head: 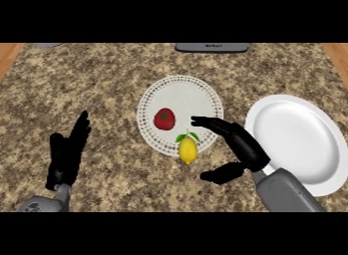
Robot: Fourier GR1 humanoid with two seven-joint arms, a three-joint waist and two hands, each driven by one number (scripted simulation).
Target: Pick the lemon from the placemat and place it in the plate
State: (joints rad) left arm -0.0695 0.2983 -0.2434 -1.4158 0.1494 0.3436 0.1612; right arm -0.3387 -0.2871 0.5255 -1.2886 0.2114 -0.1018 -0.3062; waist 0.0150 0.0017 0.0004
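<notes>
Right hand hangs over the granite counter with its fingers spread apart and holding nothing: the fingers stretch toward the placemat while the thumb points left lower down, with the lemon just left of the gap between them. Largest on the counter is the white plate at the right, partly covered at its lower left by the right forearm. Left of it lies the round white placemat with a dotted rim. Near the lower left edge, the left hand rests open, fingers up. A red tomato sits on the placemat, and the lemon, green leaves at its top, lies at the placemat's lower edge.
</notes>
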